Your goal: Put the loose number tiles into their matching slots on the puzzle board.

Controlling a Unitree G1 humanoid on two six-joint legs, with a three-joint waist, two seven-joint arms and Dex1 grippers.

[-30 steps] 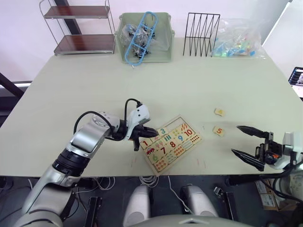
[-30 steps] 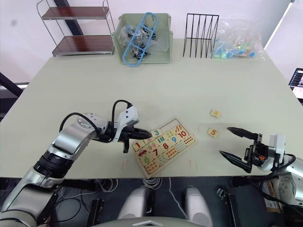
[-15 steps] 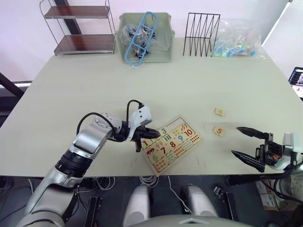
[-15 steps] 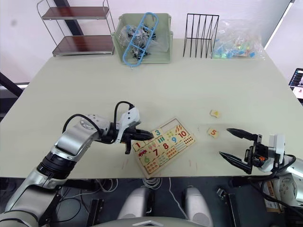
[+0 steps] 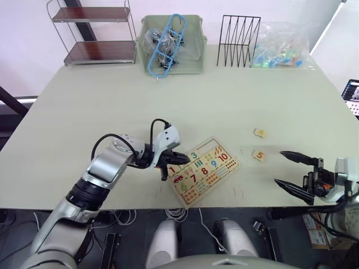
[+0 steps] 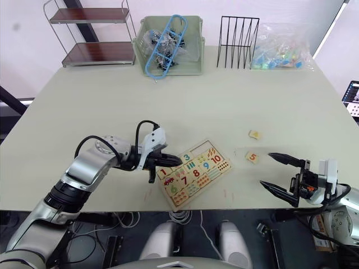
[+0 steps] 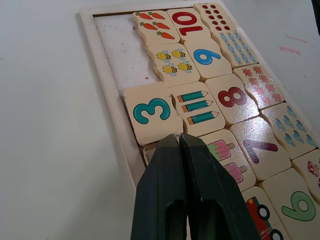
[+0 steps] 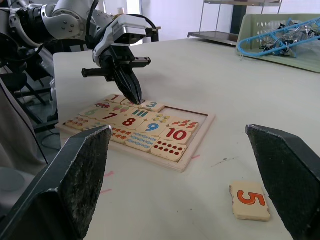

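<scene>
Reaching over the board, our left claw presses clenched tips beside tile 3; right claw hangs released.

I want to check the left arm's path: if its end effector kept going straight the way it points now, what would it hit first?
The left end effector, fingers closed, points down at the puzzle board. It would first meet the tile just below the 3 tile, whose digit it hides; it may already be touching.
</scene>
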